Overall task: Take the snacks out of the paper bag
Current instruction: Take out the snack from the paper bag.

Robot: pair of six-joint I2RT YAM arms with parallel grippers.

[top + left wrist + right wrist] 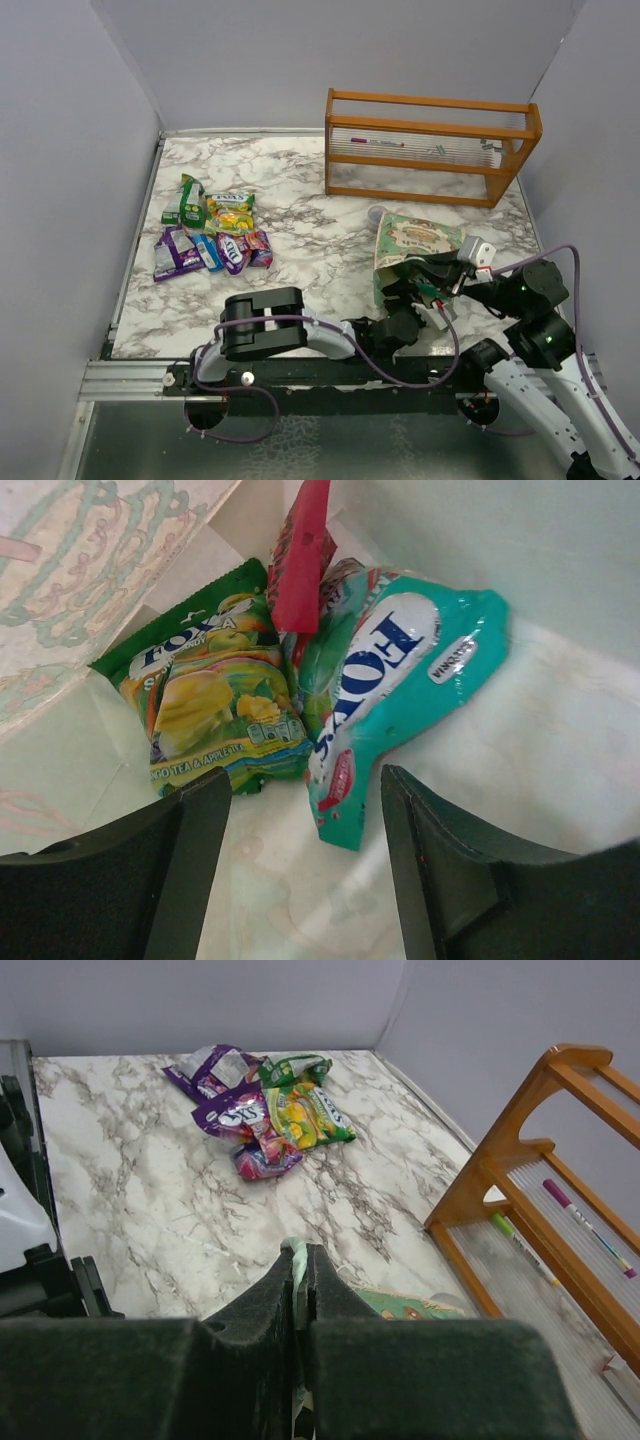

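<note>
Top external: paper bag (412, 238) on its side at the right of the marble worktop (300, 190), printed face up, mouth toward the arms, just in front of a wooden rack (430, 145). Heap of snacks (213, 235) well apart on the left of the worktop, outside the paper bag.

Left wrist: left hand (300, 785) inside the paper bag, fingers (190, 860) spread apart, gripping nothing. Close ahead, a green packet (210, 705), a teal packet (395, 670) and a red packet (300, 560) standing on edge between them, all three touching, on the cream lining. Lower tip of the teal packet reaching into the gap between the fingers.

Right wrist: right hand (300, 1260) pinched fully closed on a thin pale-green edge of the paper bag. Wooden rack at the right, pens (585, 1225) on its shelf; snacks heaped far across the worktop.
</note>
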